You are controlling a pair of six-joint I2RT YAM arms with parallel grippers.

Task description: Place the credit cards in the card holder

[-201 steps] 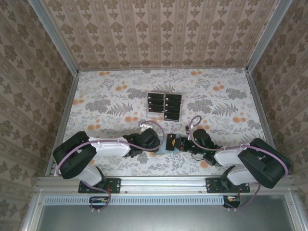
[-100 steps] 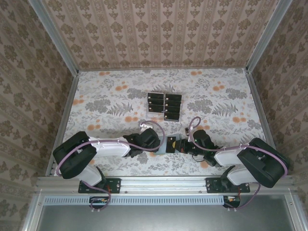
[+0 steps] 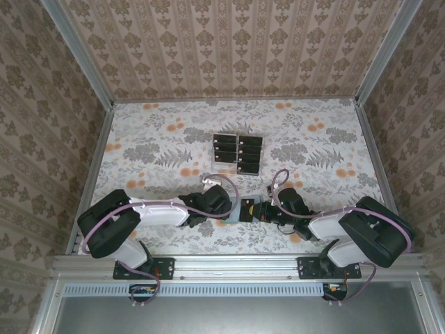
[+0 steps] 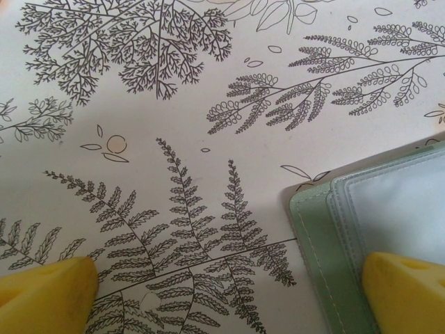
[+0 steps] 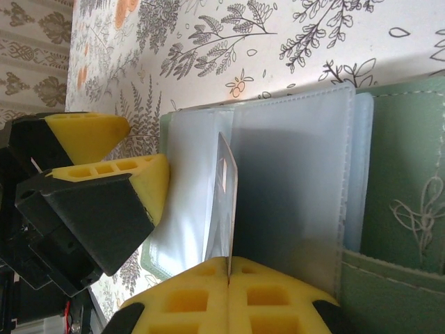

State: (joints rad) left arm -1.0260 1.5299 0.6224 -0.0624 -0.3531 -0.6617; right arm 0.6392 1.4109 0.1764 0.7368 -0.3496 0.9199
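The card holder (image 5: 400, 202) lies open on the table, sage green with clear plastic sleeves (image 5: 292, 174). My right gripper (image 5: 229, 263) is shut on one of the credit cards (image 5: 227, 198), which I see edge-on, standing over the sleeves. In the top view that card (image 3: 246, 207) sits between my right gripper (image 3: 256, 209) and my left gripper (image 3: 233, 207). My left gripper (image 4: 222, 299) is open; its right finger (image 4: 403, 289) rests on the holder's corner (image 4: 316, 236), its left finger (image 4: 45, 296) over bare tablecloth. More credit cards (image 3: 237, 154) stand in a clear rack.
The clear tiered rack (image 3: 224, 167) stands at mid-table, beyond both grippers. A floral cloth (image 3: 160, 139) covers the table, with patterned walls on three sides. Both arms lie low near the front edge, their fingertips almost meeting.
The right arm has edged slightly left with the card. The left arm has hardly moved.
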